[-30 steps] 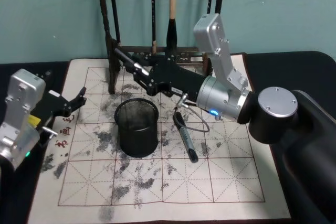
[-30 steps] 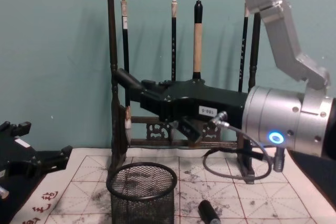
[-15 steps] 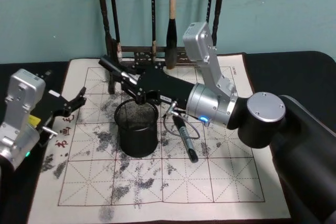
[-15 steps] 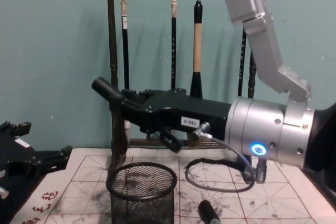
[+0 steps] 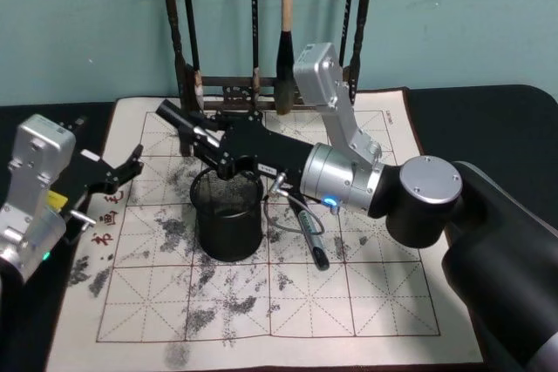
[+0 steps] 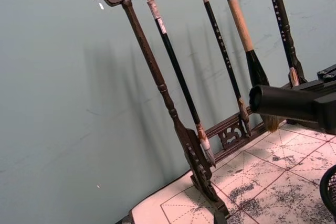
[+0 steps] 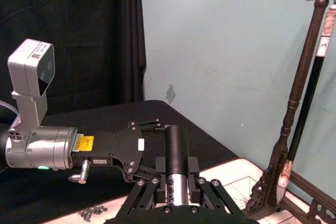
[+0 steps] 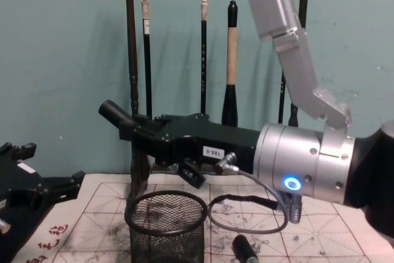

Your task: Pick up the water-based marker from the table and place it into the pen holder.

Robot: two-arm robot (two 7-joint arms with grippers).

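Note:
My right gripper (image 5: 204,139) is shut on a black water-based marker (image 5: 173,115) and holds it nearly level, its free end pointing left. It hangs well above and to the left of the pen holder (image 5: 228,215), a black wire-mesh cup. In the chest view the marker (image 8: 114,114) sticks out left of the gripper (image 8: 148,132), above and to the left of the pen holder (image 8: 166,229). The right wrist view shows the marker (image 7: 176,163) clamped between the jaws. A second dark marker (image 5: 309,234) lies on the mat to the right of the holder. My left gripper (image 5: 125,172) is parked open at the mat's left edge.
A tall dark wooden brush rack (image 5: 187,84) with hanging brushes stands right behind the holder, close to the held marker's tip. An ink-stained grid mat (image 5: 375,302) covers the table. A grey cable (image 8: 246,226) loops under the right wrist. The mat's near part is ink-stained too.
My right gripper has carried the marker leftward and a little lower, from beside the rack to well above and to the left of the holder. The left arm has not moved.

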